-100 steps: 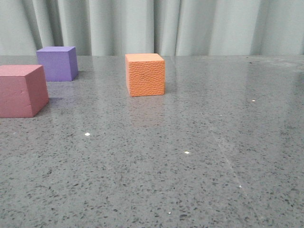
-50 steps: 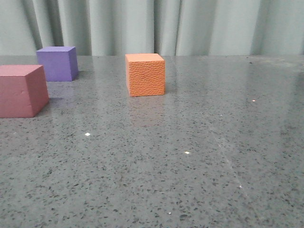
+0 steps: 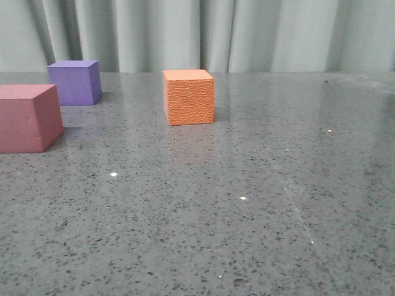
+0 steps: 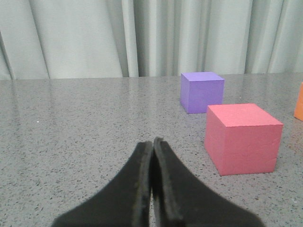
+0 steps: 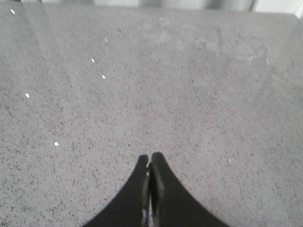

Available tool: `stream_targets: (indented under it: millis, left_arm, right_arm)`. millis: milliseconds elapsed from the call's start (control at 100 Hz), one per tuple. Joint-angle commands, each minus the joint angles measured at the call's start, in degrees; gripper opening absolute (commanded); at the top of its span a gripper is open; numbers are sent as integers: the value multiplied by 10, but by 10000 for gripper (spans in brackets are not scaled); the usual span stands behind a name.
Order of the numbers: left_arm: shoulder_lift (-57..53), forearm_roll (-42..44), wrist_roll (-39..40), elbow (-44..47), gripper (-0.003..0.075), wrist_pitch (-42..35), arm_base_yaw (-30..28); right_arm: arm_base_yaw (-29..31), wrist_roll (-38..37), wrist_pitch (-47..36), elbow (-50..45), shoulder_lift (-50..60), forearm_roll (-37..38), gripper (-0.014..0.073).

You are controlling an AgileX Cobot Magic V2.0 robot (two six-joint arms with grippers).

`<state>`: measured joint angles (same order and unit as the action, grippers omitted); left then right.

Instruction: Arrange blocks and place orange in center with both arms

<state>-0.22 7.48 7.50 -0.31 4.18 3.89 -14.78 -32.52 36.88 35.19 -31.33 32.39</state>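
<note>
The orange cube (image 3: 189,97) with a pebbled surface stands near the middle of the grey table in the front view; its edge shows in the left wrist view (image 4: 299,101). The purple cube (image 3: 74,82) stands at the far left, and the pink-red cube (image 3: 28,117) sits nearer, at the left edge. In the left wrist view the pink-red cube (image 4: 242,138) and purple cube (image 4: 201,91) lie ahead and to one side of my left gripper (image 4: 152,141), which is shut and empty. My right gripper (image 5: 150,156) is shut and empty over bare table. Neither gripper shows in the front view.
A speckled grey stone table (image 3: 247,203) fills the front view, with pale grey curtains (image 3: 203,34) hanging behind its far edge. Small white glints dot the surface.
</note>
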Motion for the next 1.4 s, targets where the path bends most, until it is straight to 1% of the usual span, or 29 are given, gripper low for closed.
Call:
stream_targets:
  millis: [0,50,130,310,370,440,640,890,1080,1390]
  left_arm:
    - [-20,0,5,32,-19,-52,3]
    - [-20,0,5,32,-19,-52,3]
    - [-20,0,5,32,-19,-52,3]
    - [-20,0,5,32,-19,-52,3]
    - [-20,0,5,32,-19,-52,3]
    - [-20,0,5,32,-19,-52,3]
    - [-20,0,5,32,-19,-52,3]
    - [-20,0,5,32,-19,-52,3]
    - [-20,0,5,32,-19,-52,3]
    - [-20,0,5,32,-19,-52,3]
  right_arm:
    - [14,14,-71,-13,25,3,-67]
    - [23,32,-92,-34,44,-19,-67]
    - [35,85,-131,-68,76,-63,-67]
    - [61,218,-233,-160,163,-206,-67]
    - [67,246,-266,-189,192,-249,-67]
    - [69,258,-287,-222,231,-273,-67]
    - [74,258,-276,-284,335,-291,-67]
    - [108,258,-295,-325,331,-298,-67]
    - [117,258,-353,-361,331,-299,-67]
    - [117,258,-349,-360,331,-299,-67]
